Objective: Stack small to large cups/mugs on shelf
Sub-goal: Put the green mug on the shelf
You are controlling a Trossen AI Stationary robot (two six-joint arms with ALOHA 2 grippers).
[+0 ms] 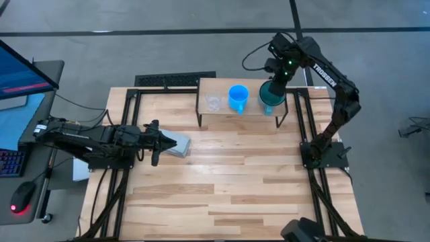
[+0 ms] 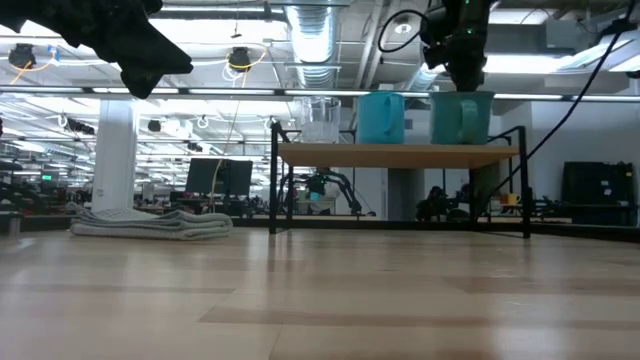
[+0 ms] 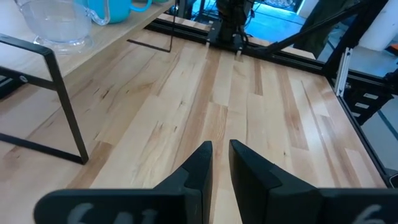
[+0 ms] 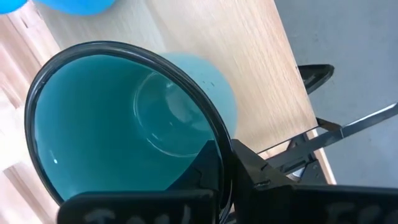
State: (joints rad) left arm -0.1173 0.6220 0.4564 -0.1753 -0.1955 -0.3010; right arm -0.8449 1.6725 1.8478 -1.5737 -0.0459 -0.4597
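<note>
Four cameras on you: overhead, table-level, two wrists.
High looks straight down; low looks level at the shelf (image 2: 400, 155); left wrist sees far across the table (image 3: 249, 112); right wrist sits tight over the teal mug (image 4: 124, 124), also in high.

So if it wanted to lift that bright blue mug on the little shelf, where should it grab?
Probably by the rim, from straight above. The bright blue handled mug stands upright and open-mouthed on the light-wood shelf, so one finger can slip inside the wall. The clear glass cup and teal-green mug flank it, crowding a sideways approach.
</note>
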